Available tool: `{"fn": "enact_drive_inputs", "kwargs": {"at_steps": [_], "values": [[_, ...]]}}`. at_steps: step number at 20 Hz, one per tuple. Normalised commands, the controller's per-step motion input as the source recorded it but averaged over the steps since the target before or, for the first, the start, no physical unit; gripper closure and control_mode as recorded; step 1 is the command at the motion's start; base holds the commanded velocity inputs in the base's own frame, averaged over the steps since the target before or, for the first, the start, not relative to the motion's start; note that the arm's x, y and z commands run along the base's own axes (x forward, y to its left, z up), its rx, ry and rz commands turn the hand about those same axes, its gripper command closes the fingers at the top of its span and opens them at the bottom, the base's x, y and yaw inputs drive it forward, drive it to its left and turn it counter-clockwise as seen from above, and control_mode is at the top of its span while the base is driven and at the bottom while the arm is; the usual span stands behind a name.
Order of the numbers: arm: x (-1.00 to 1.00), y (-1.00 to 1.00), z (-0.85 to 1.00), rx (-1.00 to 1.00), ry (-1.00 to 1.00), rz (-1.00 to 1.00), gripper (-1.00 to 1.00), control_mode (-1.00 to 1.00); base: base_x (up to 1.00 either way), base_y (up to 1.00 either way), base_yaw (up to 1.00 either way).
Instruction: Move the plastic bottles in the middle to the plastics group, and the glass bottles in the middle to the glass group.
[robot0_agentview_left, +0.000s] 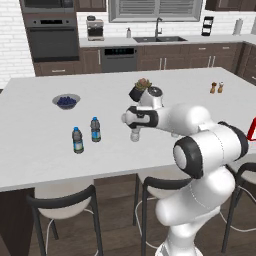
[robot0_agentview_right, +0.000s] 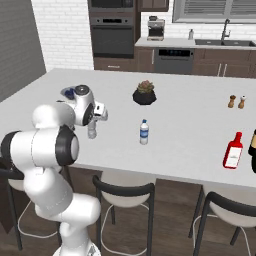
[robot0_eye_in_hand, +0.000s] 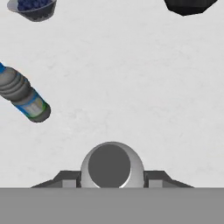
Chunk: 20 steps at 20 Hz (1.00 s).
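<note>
My gripper (robot0_agentview_left: 135, 130) (robot0_agentview_right: 92, 127) (robot0_eye_in_hand: 111, 176) is shut on a clear plastic bottle (robot0_agentview_left: 135, 136) (robot0_agentview_right: 92, 132), which hangs upright under the hand over the counter. In the hand view its dark grey cap (robot0_eye_in_hand: 109, 166) sits between the two fingers. A second clear plastic bottle (robot0_agentview_right: 144, 132) with a light-blue label stands in the middle of the counter. The plastics group, two blue-capped dark bottles (robot0_agentview_left: 77, 140) (robot0_agentview_left: 95, 129), stands to the left of my hand; one of them (robot0_eye_in_hand: 25, 99) lies at the left of the hand view. The red glass bottle (robot0_agentview_right: 233, 151) stands at the right, near the counter's front edge.
A bowl of blueberries (robot0_agentview_left: 66, 101) (robot0_agentview_right: 70, 92) (robot0_eye_in_hand: 33, 8) sits beyond the dark bottles. A potted plant (robot0_agentview_left: 143, 84) (robot0_agentview_right: 145, 93) (robot0_eye_in_hand: 190, 5) stands behind my hand. Two shakers (robot0_agentview_left: 216, 88) (robot0_agentview_right: 236, 101) are at the far right. A dark bottle (robot0_agentview_right: 253, 152) shows at the right edge.
</note>
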Motion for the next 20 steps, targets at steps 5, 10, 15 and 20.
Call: {"fn": "enact_drive_inputs", "kwargs": {"at_steps": [5,10,15,20], "values": [[0.63,0.84,-0.01,0.0,0.0,0.29,1.0,-1.0,0.0,0.0,0.0],[0.8,0.47,-0.11,-0.01,0.02,0.18,1.0,-1.0,0.0,0.0,0.0],[0.23,0.19,-0.14,-0.01,0.0,0.08,1.0,-1.0,0.0,0.0,0.0],[0.06,0.16,-0.13,0.0,0.0,0.08,1.0,-1.0,0.0,0.0,0.0]]}}
